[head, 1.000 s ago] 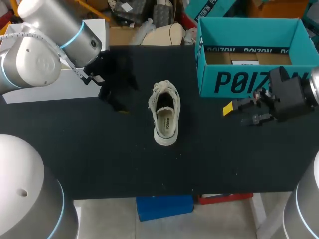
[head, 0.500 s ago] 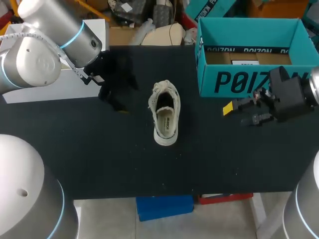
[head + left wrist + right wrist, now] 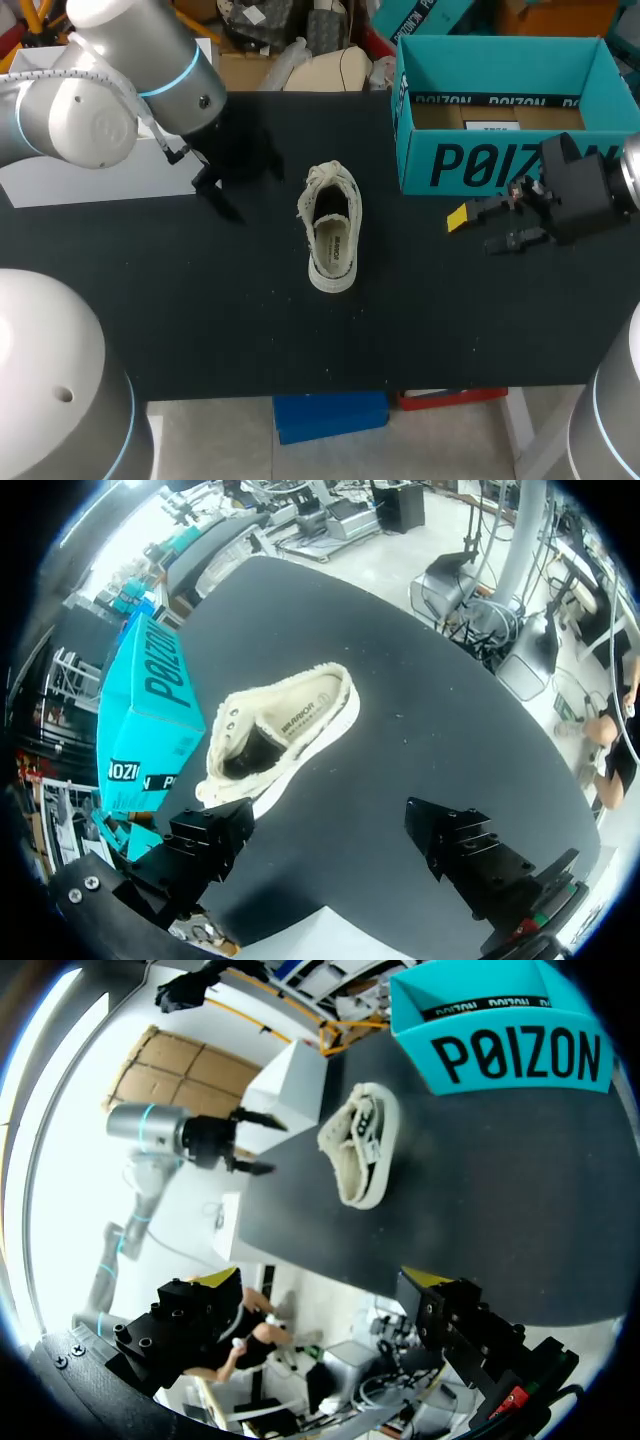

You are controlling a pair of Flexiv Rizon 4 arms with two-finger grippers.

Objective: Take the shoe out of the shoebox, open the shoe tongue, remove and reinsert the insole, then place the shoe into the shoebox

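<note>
1. Right, jaws first: the left gripper (image 3: 330, 825) has its fingers spread wide with nothing between them. The shoe (image 3: 330, 230) lies out ahead of it, well short of contact.
2. Over to the right gripper (image 3: 472, 230), at the right of the head view, high above the table in front of the shoebox (image 3: 480, 165). It is gaping too, yellow tips apart and empty.
3. The left gripper hangs at the upper left of centre in the head view, well above the table (image 3: 200, 320) and beside the shoe's laced end.
4. The shoe is out of the box and stands on its sole in the middle of the frame. Its heel points to the lower edge, its laces to the upper, and the insole shows down the opening.
5. The shoebox sits open at the upper right, apart from the shoe.
6. By my reading, this is a light, soft canvas shoe, and the upper will cave in under a hard squeeze. The rubber sole and heel collar look firmer, so I would hold there to steady it.
7. The tongue looks thin and floppy, so pinch its free tip. The insole should bend easily, so lift it from the heel end.
</note>
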